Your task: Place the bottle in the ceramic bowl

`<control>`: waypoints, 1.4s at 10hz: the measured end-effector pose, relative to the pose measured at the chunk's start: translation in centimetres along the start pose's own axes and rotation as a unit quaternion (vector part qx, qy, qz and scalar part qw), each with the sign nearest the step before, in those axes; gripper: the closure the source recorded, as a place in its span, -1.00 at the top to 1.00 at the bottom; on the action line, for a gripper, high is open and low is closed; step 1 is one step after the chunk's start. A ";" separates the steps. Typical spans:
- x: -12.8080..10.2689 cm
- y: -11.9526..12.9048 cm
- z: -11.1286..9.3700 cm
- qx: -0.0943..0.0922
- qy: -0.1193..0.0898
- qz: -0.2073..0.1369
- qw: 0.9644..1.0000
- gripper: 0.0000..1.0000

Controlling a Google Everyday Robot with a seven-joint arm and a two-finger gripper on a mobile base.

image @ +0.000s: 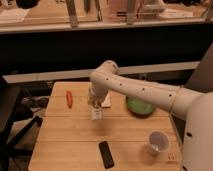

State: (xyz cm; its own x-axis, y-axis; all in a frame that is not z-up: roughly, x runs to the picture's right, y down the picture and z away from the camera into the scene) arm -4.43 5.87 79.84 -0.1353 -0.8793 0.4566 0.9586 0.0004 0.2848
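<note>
Pale and whitish, the bottle [96, 114] hung in the air above the middle of the wooden table [65, 135], directly under the gripper [94, 103], which pointed down at it from the end of the white arm [140, 90]. The gripper was closed on the bottle's top and had hold of it. Just behind the bottle lay a flat white packet [106, 101]. The ceramic bowl [140, 106], green inside, sat to the right, apart from the bottle. An orange-red object [69, 98] lay to the left, a white cup [158, 141] stood at the front right, and a flat black object [106, 154] lay near the front edge.
</note>
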 end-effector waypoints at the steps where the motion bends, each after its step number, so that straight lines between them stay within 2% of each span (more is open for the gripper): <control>1: 0.3 1.1 -0.3 -0.001 0.003 0.005 1.000 -0.96; 4: 0.3 4.9 -1.5 0.003 0.010 0.036 0.999 -0.96; 7: 0.9 6.4 -2.1 0.007 0.013 0.054 0.998 -0.96; 10: 1.2 11.0 -3.3 0.009 0.018 0.084 0.996 -0.96; 14: 1.7 14.3 -4.1 0.012 0.022 0.114 0.993 -0.96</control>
State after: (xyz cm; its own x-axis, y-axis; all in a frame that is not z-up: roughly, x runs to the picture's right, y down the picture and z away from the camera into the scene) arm 10.02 2.40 81.24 0.0964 -0.8754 0.4737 0.9564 0.2132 0.1994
